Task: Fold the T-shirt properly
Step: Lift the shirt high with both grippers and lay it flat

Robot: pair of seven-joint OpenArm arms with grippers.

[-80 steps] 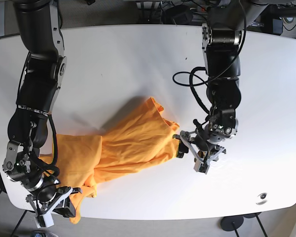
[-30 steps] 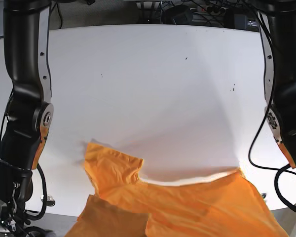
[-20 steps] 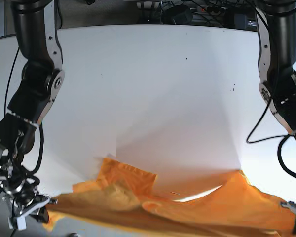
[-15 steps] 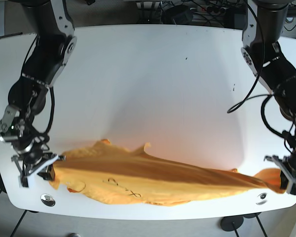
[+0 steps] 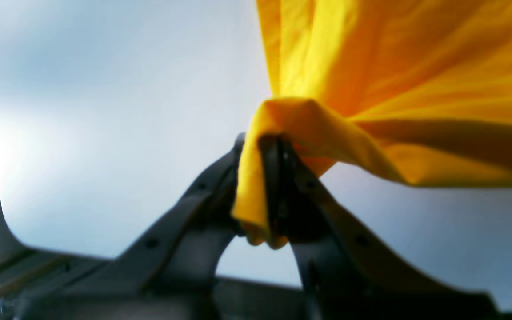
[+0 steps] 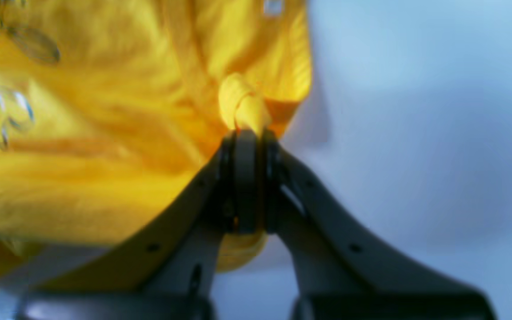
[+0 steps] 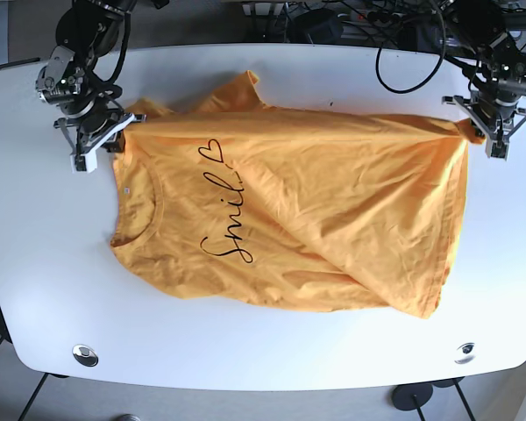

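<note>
The orange T-shirt (image 7: 316,210) lies spread on the white table (image 7: 272,351), black "Smile" print and heart facing up, neck to the left, hem to the right. Its near right part is creased and partly folded over. My left gripper (image 7: 478,123) is shut on the far right corner of the shirt; in the left wrist view the jaws of my left gripper (image 5: 274,146) pinch a bunch of yellow fabric (image 5: 394,66). My right gripper (image 7: 114,127) is shut on the far left shoulder; in the right wrist view my right gripper (image 6: 247,138) clamps a fold of cloth (image 6: 105,133).
Two metal grommets sit near the table's front edge, one at the left (image 7: 85,354) and one at the right (image 7: 464,353). Cables and equipment (image 7: 333,22) lie behind the far edge. A sleeve (image 7: 232,92) sticks out toward the far edge.
Both grippers have carried the shirt from the table's near edge to the far side. It now lies spread out with the print up and its far edge held off the table, instead of bunched and hanging.
</note>
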